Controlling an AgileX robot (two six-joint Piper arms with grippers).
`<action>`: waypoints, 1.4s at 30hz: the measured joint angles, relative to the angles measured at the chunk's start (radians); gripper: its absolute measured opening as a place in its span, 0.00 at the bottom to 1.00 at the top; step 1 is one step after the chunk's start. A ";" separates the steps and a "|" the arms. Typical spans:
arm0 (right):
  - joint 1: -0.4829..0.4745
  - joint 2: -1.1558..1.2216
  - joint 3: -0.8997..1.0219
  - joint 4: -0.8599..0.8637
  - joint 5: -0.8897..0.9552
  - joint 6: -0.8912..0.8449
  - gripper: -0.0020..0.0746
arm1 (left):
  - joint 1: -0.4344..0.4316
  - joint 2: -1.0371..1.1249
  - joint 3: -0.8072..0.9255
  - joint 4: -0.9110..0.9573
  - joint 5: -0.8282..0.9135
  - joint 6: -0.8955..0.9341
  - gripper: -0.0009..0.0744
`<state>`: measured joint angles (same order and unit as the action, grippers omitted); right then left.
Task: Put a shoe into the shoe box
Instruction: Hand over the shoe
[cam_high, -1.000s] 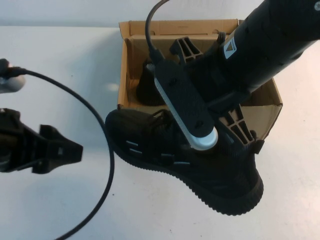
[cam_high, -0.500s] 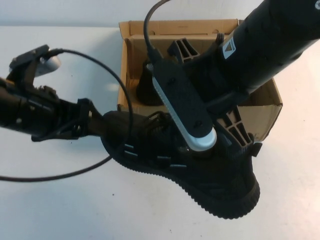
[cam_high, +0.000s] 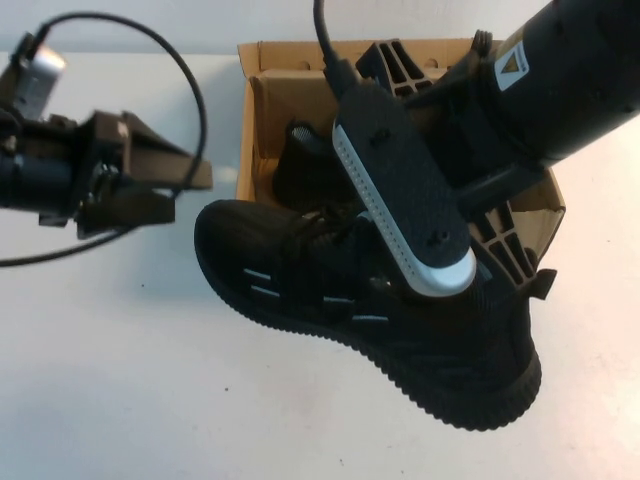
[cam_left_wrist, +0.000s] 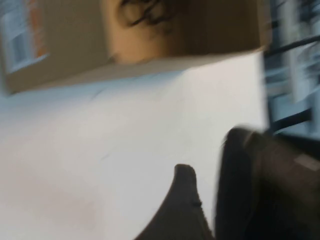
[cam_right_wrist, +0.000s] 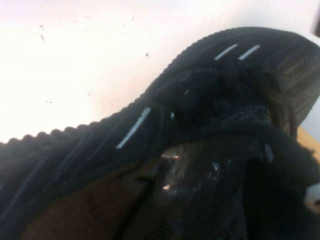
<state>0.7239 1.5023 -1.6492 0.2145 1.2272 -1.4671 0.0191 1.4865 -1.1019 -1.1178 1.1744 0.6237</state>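
My right gripper (cam_high: 470, 215) is shut on the black sneaker (cam_high: 330, 290) at its collar and holds it, toe to the left, in front of the brown shoe box (cam_high: 515, 225). In the right wrist view the sneaker (cam_right_wrist: 225, 95) fills the frame, its laces and grey side tabs showing. A second black shoe (cam_high: 305, 165) lies inside the box. My left gripper (cam_high: 185, 192) is open and empty, hovering at the box's front left corner, just left of the held sneaker's toe. The left wrist view is blurred and shows the box (cam_left_wrist: 150, 35) and the sneaker's toe (cam_left_wrist: 260, 185).
The box's flap lid (cam_high: 350, 50) stands open at the back. A black cable (cam_high: 190, 80) loops above the left arm. The white table (cam_high: 120, 380) stretches in front and to the left.
My left arm has swung right and back, from the left edge to the box's front left corner. My right gripper and the sneaker have risen slightly.
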 joint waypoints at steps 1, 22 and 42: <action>0.000 -0.002 0.000 0.002 0.000 0.000 0.04 | 0.014 0.006 0.000 -0.046 0.008 0.016 0.73; 0.000 -0.002 0.000 0.004 -0.004 -0.001 0.04 | 0.033 0.015 0.000 -0.011 0.020 -0.047 0.76; 0.000 -0.002 0.000 0.038 -0.053 -0.003 0.04 | -0.119 0.084 -0.002 -0.054 0.020 -0.093 0.73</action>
<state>0.7239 1.5001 -1.6492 0.2525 1.1743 -1.4700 -0.0997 1.5702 -1.1036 -1.1719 1.1940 0.5307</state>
